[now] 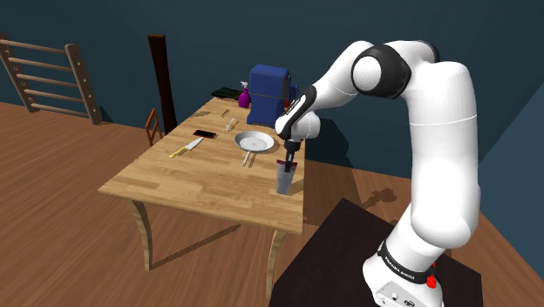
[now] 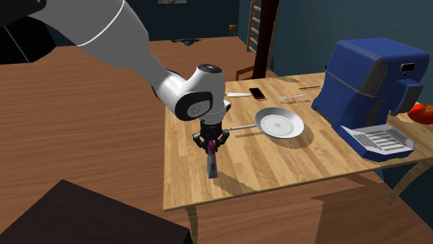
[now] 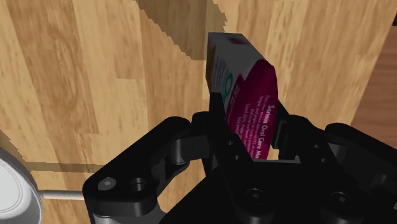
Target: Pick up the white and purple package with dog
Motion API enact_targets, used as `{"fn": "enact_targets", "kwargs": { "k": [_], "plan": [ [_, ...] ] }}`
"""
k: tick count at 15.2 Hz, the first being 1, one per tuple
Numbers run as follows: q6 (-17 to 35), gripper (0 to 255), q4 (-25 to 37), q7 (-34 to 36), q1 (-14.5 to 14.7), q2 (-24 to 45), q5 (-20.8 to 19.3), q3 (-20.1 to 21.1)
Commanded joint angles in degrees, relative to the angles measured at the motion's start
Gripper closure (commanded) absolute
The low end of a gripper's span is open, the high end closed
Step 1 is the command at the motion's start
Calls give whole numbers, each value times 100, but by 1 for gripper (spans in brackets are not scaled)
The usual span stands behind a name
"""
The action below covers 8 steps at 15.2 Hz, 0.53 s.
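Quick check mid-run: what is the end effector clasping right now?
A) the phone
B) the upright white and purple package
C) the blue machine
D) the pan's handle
B: the wrist view shows the end effector with its fingers pressed on both sides of the white and purple package, which is upright near the table edge.

A slim white package [image 3: 236,76] with a magenta panel of printed text hangs upright, clasped at its upper end between the claw's [image 3: 248,119] two fingers.
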Motion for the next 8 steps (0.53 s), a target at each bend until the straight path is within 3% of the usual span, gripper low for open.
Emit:
{"fn": "enact_targets", "kwargs": {
  "k": [1, 8],
  "plan": [
    [-113, 255, -22, 44, 38, -140, -70, -58],
    [-510, 255, -55, 219, 167, -589, -318, -234]
  ]
}}
